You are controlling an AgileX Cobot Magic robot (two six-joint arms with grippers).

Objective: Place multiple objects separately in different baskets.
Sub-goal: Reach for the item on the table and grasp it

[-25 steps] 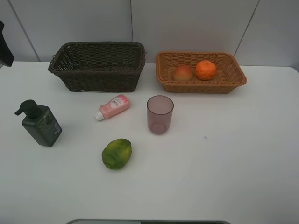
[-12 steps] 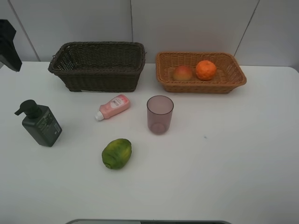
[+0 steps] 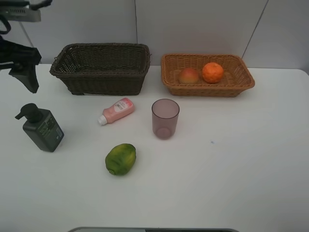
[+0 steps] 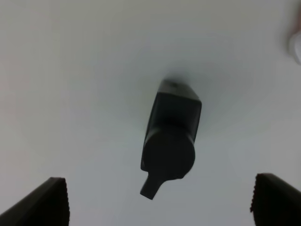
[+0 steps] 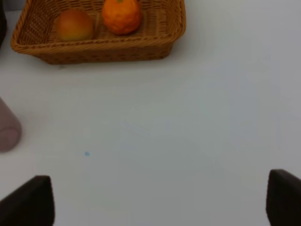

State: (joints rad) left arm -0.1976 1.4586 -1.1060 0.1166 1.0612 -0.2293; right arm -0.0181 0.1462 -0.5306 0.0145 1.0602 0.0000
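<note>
A dark green pump bottle [image 3: 42, 128] stands at the table's left, and the left wrist view shows the bottle [image 4: 171, 136] from above. My left gripper [image 3: 29, 77] hangs open above and behind it; its fingertips frame the bottle in the wrist view of the gripper [image 4: 160, 203]. A pink tube [image 3: 117, 110], a purple cup [image 3: 165, 118] and a green fruit [image 3: 120, 158] lie mid-table. The dark brown basket [image 3: 101, 68] holds nothing I can see. The tan basket [image 3: 207, 75] holds the orange [image 3: 212, 72] and the red-yellow fruit [image 3: 189, 75]. My right gripper [image 5: 157, 200] is open over bare table and out of the exterior view.
A white wall runs close behind both baskets. In the right wrist view the tan basket [image 5: 99, 49] lies ahead and the cup [image 5: 7, 127] sits at the frame's edge. A grey edge [image 3: 154, 229] shows at the table's front.
My left arm has come further into the exterior view from the upper left, moving down toward the pump bottle. The objects have not moved.
</note>
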